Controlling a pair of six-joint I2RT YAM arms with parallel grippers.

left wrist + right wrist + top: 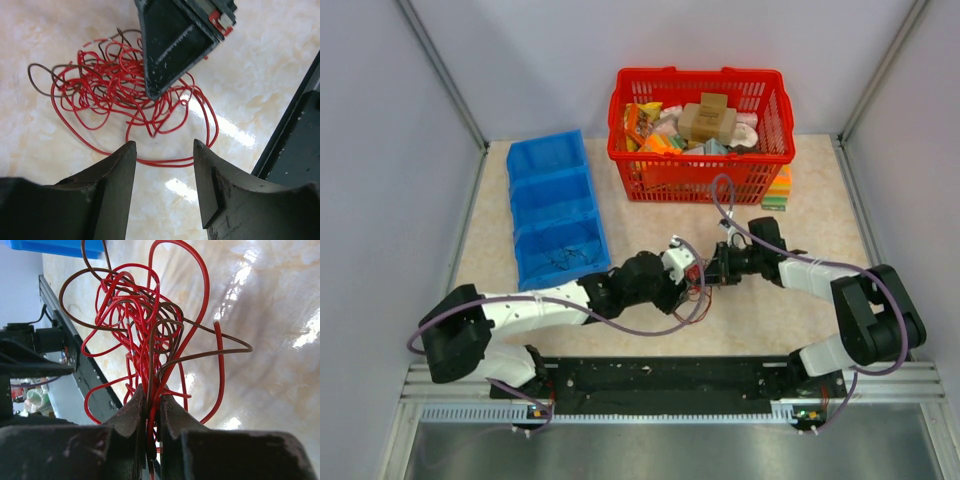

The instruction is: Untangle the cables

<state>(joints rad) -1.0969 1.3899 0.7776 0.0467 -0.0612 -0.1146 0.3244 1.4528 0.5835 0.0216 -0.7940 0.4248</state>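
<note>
Right claw (150,396) of mine is pinched tight on the cables (150,330), with several red strands and at least one brown one trapped together in its jaws. Left claw (165,150) stands apart, holding nothing, poised just short of the nearest red loop.

My worry is that pinch. With mixed strands clamped as one, any pull would likely drag the whole light bundle across the bench (260,75), or cinch the crossings tighter rather than free a wire. If the left claw closes where it is aimed, it may catch two parallel runs of red at once. Both claws sit very near each other, so a careless reach could knock them together. Wire this thin could also slip out.

The cables form a loose, loopy nest of red and dark brown wires. It lies mid-bench between the claws, with one brown loop straying out to the side.
</note>
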